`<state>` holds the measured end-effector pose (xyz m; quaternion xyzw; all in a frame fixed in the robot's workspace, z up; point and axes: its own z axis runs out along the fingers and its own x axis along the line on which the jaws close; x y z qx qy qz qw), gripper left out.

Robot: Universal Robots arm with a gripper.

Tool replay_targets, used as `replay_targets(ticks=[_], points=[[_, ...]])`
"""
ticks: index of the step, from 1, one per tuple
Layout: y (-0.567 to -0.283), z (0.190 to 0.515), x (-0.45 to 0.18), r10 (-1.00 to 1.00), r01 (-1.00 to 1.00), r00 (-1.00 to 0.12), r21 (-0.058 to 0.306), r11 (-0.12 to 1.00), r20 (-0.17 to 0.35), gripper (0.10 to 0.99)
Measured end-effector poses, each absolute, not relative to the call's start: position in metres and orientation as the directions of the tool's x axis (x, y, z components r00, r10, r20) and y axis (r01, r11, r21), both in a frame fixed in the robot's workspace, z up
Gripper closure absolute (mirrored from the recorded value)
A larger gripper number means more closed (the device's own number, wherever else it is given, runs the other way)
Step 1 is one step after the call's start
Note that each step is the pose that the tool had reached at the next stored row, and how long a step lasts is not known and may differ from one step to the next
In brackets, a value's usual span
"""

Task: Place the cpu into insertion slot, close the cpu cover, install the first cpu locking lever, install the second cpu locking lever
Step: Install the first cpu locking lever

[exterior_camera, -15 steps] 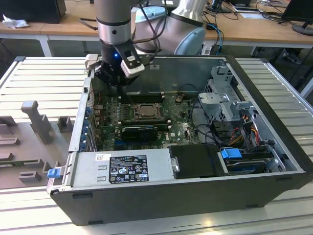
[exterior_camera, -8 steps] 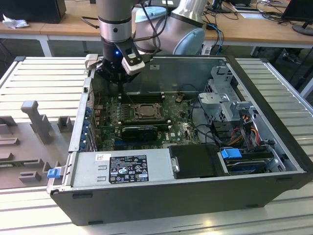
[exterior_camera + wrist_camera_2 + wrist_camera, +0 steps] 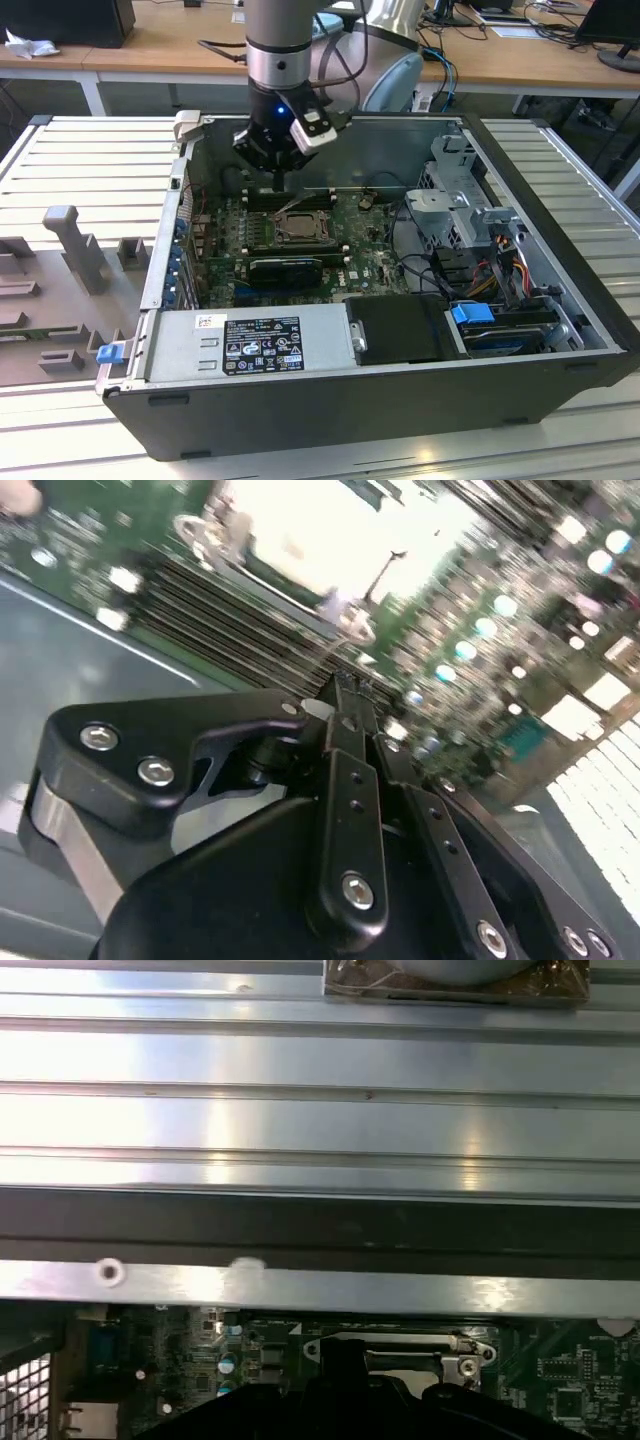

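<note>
In the exterior view my gripper (image 3: 279, 183) hangs inside the open computer case, just behind the insertion slot (image 3: 272, 241) on the green motherboard. A silvery-grey cpu (image 3: 300, 229) lies in the slot, with the metal cpu cover (image 3: 281, 223) framing it. A thin locking lever (image 3: 303, 203) sticks up at a slant by the slot's far edge, close under the fingertips. In the second wrist view the black fingers (image 3: 350, 780) meet at their tips (image 3: 345, 685) with nothing visibly between them, and a thin lever rod (image 3: 385, 575) stands beyond. A metal bar of the cover (image 3: 400, 1341) appears in the first wrist view.
A long black card (image 3: 285, 268) lies in front of the slot and memory slots (image 3: 300, 193) run behind it. The power supply (image 3: 250, 345) fills the case front. A drive cage (image 3: 460, 200) and cables (image 3: 500, 250) crowd the exterior view's right. Grey fixtures (image 3: 75, 245) stand on the table.
</note>
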<state>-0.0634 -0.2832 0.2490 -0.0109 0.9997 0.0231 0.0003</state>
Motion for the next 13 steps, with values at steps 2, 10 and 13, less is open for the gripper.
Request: replay_targets(ticks=[2,10,13], points=[[-0.283,0.248,-0.051,-0.022,-0.022,-1.000,0.062,0.998,-0.001,0.980],[-0.283,0.232,-0.043,-0.031,-0.031,-1.000,0.089,0.996,-0.002,0.980],[-0.283,0.227,-0.039,-0.038,-0.038,-0.999,0.089,0.995,-0.003,0.980]])
